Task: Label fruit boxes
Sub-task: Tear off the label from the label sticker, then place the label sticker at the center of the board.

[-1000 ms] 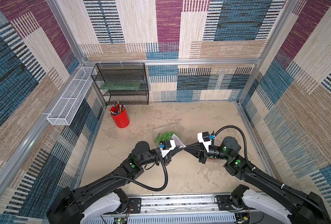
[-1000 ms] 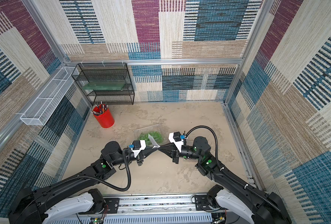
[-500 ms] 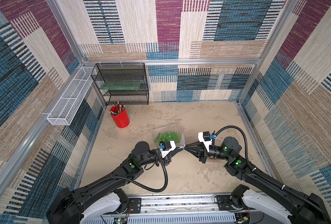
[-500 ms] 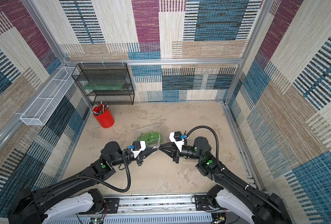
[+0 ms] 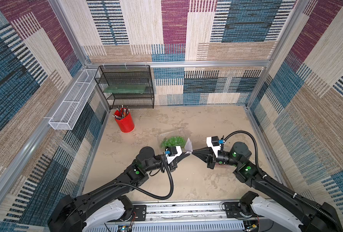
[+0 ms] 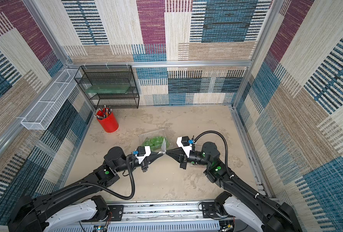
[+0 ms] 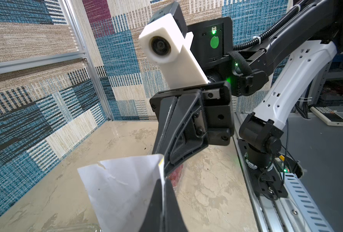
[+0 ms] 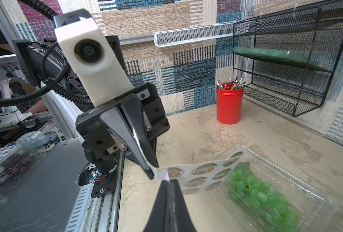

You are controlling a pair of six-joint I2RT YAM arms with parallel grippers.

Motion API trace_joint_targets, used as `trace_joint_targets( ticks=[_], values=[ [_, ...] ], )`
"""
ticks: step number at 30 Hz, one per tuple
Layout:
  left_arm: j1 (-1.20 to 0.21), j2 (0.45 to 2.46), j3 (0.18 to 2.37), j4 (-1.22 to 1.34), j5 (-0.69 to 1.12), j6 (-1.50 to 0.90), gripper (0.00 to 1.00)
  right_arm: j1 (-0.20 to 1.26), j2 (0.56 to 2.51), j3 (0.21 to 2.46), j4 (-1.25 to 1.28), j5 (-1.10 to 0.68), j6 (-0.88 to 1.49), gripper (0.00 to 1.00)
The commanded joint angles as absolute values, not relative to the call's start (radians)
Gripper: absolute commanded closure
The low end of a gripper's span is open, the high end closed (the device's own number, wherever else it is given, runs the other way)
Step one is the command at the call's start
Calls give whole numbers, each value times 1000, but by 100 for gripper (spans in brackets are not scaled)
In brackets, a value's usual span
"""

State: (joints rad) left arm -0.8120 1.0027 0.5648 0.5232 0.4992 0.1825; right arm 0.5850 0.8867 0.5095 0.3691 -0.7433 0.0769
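Presently both tools are clenched on one white sheet of round stickers [image 5: 188, 145], which stands nearly upright above the beige table [image 5: 206, 124]. The left tool [image 5: 189, 153] pinches the sheet's lower corner, and the right tool [image 5: 193, 153] meets it tip to tip, jaws closed on the same edge; whether it has a sticker or only the backing cannot be told. The clear plastic clamshell box of green grapes [image 5: 171, 140] lies flat on the table, nearer the robot than the red cylindrical cup of pencils [image 5: 124, 122] and off toward the right arm's side of it. The sheet stands just beside the box's edge farthest from that cup. A second clear clamshell box showing red grapes [image 7: 177, 173] sits even farther from the cup, mostly hidden beneath the right arm.
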Motion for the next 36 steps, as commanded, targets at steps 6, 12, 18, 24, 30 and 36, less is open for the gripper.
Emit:
trace_joint_targets(
  ticks=[6, 12, 18, 24, 30, 36],
  values=[
    [-812, 975, 556, 509, 443, 173, 100, 545, 850, 496, 329, -730, 56, 100],
    [-813, 963, 555, 488, 394, 166, 100, 517, 837, 495, 309, -746, 51, 100],
    [-813, 957, 554, 473, 324, 150, 100, 502, 813, 505, 249, -718, 36, 100],
    [-812, 951, 558, 418, 263, 146, 100, 500, 806, 584, 38, -591, -34, 100],
    [-813, 976, 556, 398, 382, 48, 100, 497, 838, 661, -105, -459, -49, 100],
    [-813, 1025, 523, 461, 422, -196, 100, 432, 867, 699, -135, -358, 34, 100]
  ],
)
